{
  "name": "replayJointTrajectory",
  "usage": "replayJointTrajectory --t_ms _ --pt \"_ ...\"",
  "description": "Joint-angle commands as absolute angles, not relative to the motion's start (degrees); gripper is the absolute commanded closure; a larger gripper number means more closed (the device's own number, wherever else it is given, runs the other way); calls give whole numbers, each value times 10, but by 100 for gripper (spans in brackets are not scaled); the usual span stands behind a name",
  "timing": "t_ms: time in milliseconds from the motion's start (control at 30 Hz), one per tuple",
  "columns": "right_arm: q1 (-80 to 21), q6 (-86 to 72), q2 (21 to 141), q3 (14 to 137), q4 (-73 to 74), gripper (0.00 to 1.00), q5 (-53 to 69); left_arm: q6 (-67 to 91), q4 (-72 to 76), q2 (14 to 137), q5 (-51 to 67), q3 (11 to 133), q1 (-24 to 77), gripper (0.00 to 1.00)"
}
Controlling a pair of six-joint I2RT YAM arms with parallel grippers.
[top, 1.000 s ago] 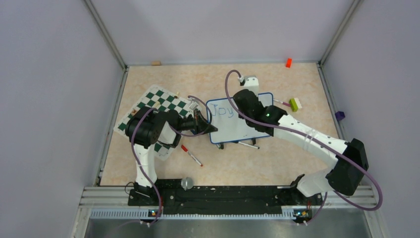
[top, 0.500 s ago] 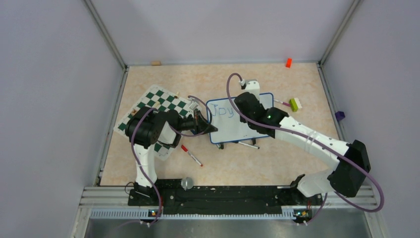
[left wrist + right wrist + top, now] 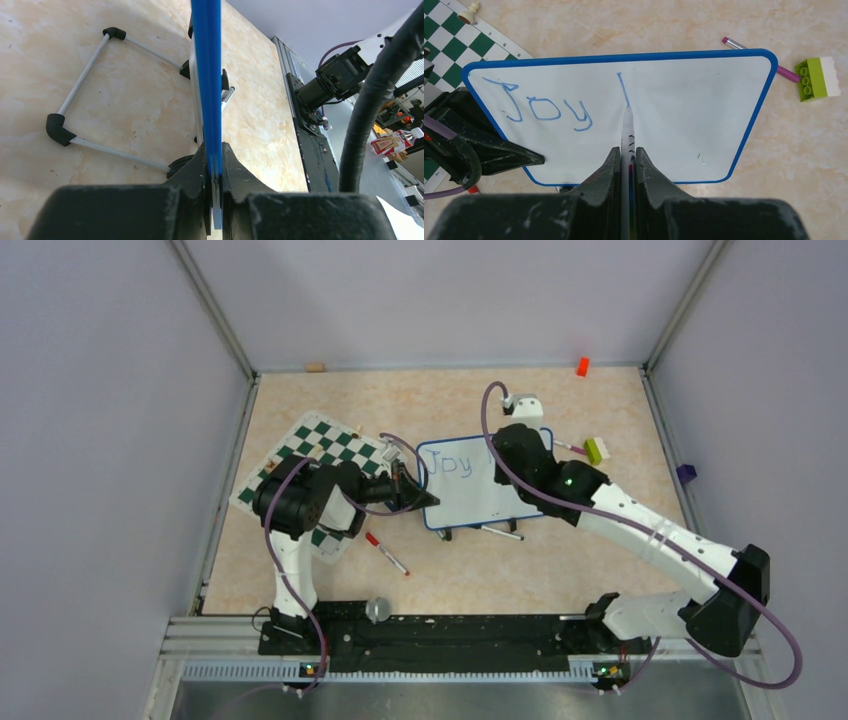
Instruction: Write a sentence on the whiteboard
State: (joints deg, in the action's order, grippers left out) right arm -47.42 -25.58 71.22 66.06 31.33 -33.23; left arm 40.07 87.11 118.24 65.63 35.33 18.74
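Note:
The whiteboard (image 3: 490,495) stands mid-table, white with a thin blue frame. Blue "Joy" (image 3: 452,465) is written at its upper left, also in the right wrist view (image 3: 546,107), with a single vertical stroke (image 3: 623,89) to its right. My right gripper (image 3: 626,150) is shut on a white marker (image 3: 626,130), whose tip touches the board at the stroke's lower end. From above, the right gripper (image 3: 518,450) sits over the board's upper right. My left gripper (image 3: 425,498) is shut on the board's left edge (image 3: 206,75), the blue frame pinched between its fingers (image 3: 192,172).
A green-and-white chess mat (image 3: 320,455) lies left of the board. A red-capped marker (image 3: 386,552) and another pen (image 3: 497,532) lie near its front. A purple pen (image 3: 754,57) and a green-white brick (image 3: 816,77) lie at its right. An orange block (image 3: 582,366) is at the back.
My right gripper has moved right along the board with the marker, away from "Joy". The left gripper and the board have stayed put.

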Motion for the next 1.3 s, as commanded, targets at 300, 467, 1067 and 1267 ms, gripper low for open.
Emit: replayJointTrajectory --t_ms 300,467,1067,1267 --pt "-467 -231 739 693 265 100 -340 356 928 1167 678 346 189 100" --pt "-467 -230 749 690 253 100 -339 356 928 1167 678 345 190 100" --pt "-467 -217 756 694 233 100 -343 356 928 1165 677 345 190 100" --pt "-467 -209 764 705 222 100 -335 355 928 1165 677 345 190 100"
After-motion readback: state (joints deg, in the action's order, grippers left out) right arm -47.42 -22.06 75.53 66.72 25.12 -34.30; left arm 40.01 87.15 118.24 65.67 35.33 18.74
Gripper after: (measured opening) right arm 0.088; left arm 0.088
